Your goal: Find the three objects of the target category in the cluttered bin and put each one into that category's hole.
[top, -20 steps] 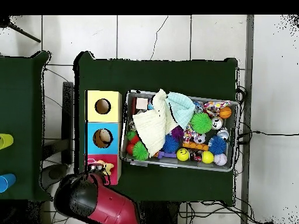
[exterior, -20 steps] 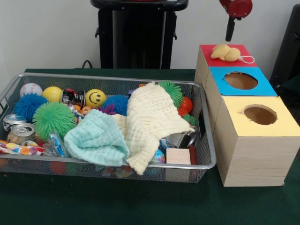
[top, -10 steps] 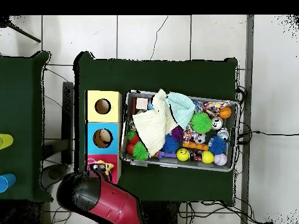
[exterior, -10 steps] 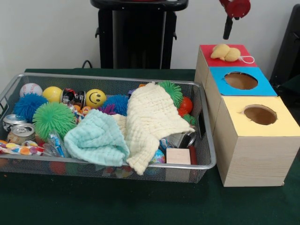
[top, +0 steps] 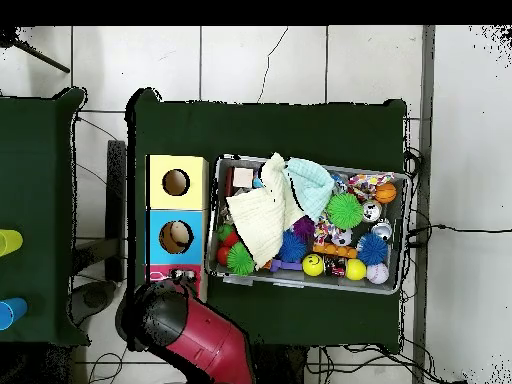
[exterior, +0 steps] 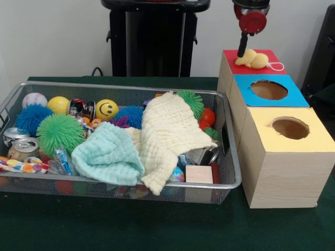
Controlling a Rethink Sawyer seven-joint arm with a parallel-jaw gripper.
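the cluttered bin [exterior: 230, 178] sits on the green table [exterior: 157, 230], just beside the row of three wooden boxes. its long axis runs left to right in the front view, at right angles to the row of boxes, and one short end faces them. a cream cloth [exterior: 170, 133] and a pale mint cloth [exterior: 107, 154] lie over the middle of the heap and cover what is under them. around them show spiky green balls [exterior: 60, 130], blue fuzzy balls [exterior: 31, 116], a yellow smiley ball [exterior: 107, 109], a baseball [exterior: 34, 99], cans [exterior: 23, 148] and a small wooden block [exterior: 199, 174].

a yellow plush toy [exterior: 252, 58] lies on the red box [exterior: 230, 56], over its hole. the gripper [exterior: 242, 50] hangs at the toy's edge; whether its fingers are apart or together cannot be told. the blue box [exterior: 296, 97] and the yellow box [exterior: 319, 138] have open holes.
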